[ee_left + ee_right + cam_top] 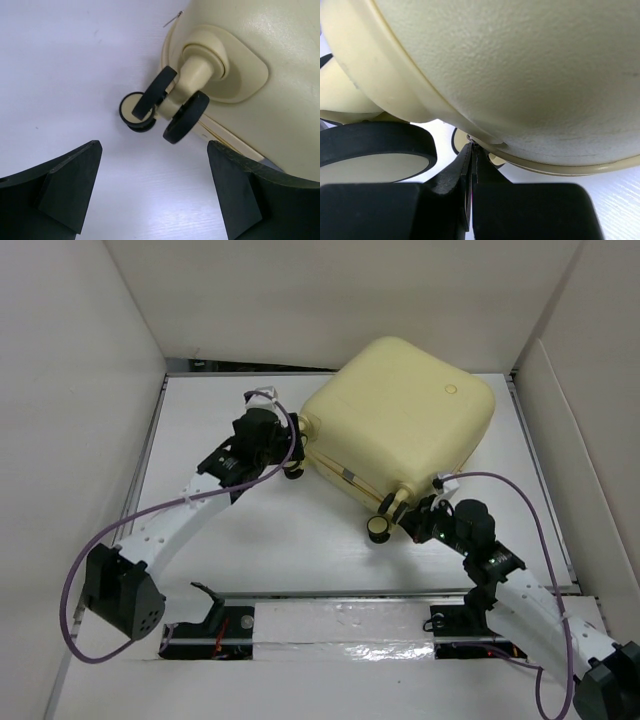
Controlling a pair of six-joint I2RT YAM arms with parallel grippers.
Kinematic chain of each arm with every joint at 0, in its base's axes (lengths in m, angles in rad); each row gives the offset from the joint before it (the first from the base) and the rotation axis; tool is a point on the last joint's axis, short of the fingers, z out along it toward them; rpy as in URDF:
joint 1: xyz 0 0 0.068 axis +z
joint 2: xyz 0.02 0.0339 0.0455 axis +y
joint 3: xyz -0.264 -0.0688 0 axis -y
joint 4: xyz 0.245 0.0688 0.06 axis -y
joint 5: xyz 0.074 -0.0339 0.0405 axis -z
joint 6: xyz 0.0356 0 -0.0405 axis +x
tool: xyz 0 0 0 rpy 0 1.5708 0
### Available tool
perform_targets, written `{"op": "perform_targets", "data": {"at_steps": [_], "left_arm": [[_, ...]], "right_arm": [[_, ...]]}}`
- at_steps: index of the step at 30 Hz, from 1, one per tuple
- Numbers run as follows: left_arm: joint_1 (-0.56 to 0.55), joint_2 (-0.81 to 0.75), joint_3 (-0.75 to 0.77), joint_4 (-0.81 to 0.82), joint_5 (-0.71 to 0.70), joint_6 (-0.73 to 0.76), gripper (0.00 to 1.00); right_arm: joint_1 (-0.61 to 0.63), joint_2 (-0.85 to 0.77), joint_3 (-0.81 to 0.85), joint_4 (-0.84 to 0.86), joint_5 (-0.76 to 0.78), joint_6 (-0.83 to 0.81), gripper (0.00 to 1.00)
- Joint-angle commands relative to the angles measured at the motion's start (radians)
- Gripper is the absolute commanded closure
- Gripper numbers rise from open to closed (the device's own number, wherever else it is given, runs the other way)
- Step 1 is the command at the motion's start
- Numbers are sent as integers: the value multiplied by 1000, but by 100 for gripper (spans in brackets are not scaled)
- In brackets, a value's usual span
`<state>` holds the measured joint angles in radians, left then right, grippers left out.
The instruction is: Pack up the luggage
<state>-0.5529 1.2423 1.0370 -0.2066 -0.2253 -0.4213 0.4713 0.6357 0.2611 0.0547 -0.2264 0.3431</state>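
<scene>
The luggage (pixel 400 410) is a pale-yellow hard-shell suitcase lying closed and slanted at the back of the white table. My left gripper (pixel 288 455) sits at its left corner, open. In the left wrist view its fingers (pixel 154 150) stand wide apart over bare table, just short of a double caster wheel (pixel 172 107) on the shell (pixel 260 75). My right gripper (pixel 420 515) is at the near corner beside another wheel (pixel 378 527). In the right wrist view it (pixel 472 147) is shut on a thin zipper pull at the shell's seam (pixel 520 75), with a wheel (pixel 375 145) to its left.
White walls (pixel 90 390) enclose the table on the left, back and right. A metal rail (pixel 330 620) runs along the near edge between the arm bases. Purple cables (pixel 75 580) loop off both arms.
</scene>
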Motion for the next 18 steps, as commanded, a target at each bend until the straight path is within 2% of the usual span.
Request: {"op": "perform_targets", "data": {"at_steps": [1,4,9,14,16,18], "left_arm": [[5,60,129,-115,-17,165,15],[14,106,163,-88,-48,272,14],[50,204,204,-43,92,378,15],[50,301,279,-36,125,417,23],[50,310,296,-7,190,417,25],[50,336,326,-5,219,417,31]], "right_arm": [[-20,-25,55,163,15,-33,100],[-20,-65,41,154,7,-36,100],[-20,-105,38,123,2,-41,100],[-30,-99,41,132,-17,-38,100],[-30,-93,38,137,-21,-38,100],[-30,-88,36,140,-19,-39,100]]}}
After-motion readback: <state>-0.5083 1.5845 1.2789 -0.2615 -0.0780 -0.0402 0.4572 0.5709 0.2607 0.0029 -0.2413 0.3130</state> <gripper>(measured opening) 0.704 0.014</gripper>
